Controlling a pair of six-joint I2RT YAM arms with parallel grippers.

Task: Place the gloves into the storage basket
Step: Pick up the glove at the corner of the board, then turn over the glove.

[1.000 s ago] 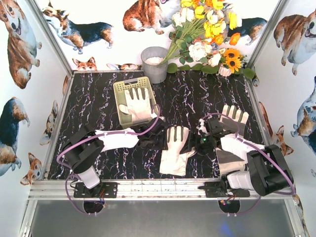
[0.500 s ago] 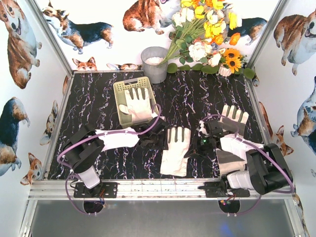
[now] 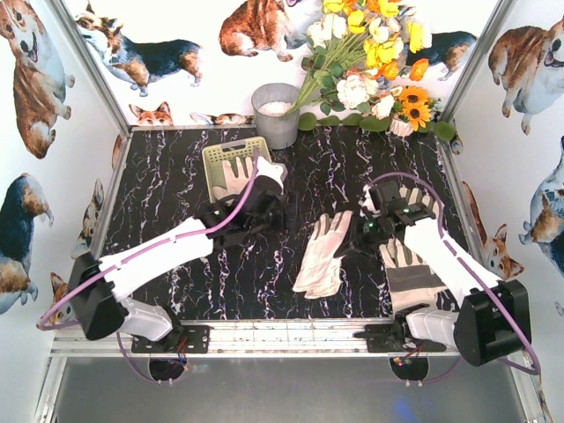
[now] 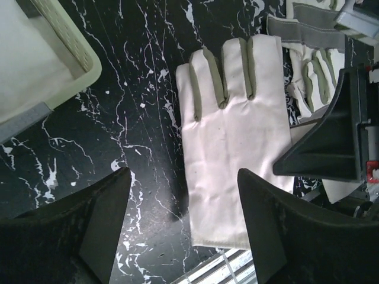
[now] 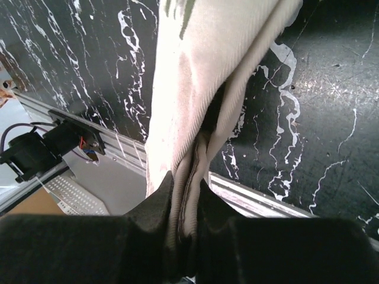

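**Two-arm glove sorting, at the change from one glove to the next.** The left fingers (image 4: 89,231) stand released with nothing between them, raised over the black marble-patterned desk (image 3: 176,185). A second ago they sat low beside the middle glove. The arm has since swung out to the pale yellow-green slotted plastic storage basket (image 3: 210,167), whose near corner now lies just beyond and outside one of the fingers in the wrist view. A cream-white fabric work glove (image 3: 231,169) lies inside that basket, beyond the left fingers. Whether the left arm has just added anything to it cannot be told. The right fingers (image 5: 142,236), apart a second ago, are now clenched on the long edge of a second cream-white glove with grey finger gussets (image 3: 322,256). Its fabric is bunched between them and hangs from the pinch. This glove lay flat before and now appears tilted and narrowed, its far part apparently on the desk. A third and a fourth glove with grey palm patches lie under the right forearm, behind the right fingers and well apart from the basket. Judged from this, one glove is stored, one is newly gripped and ready to be carried to the basket, and two are untouched. The floppy fabric is held by an edge only, so it may drag or slip during the carry.
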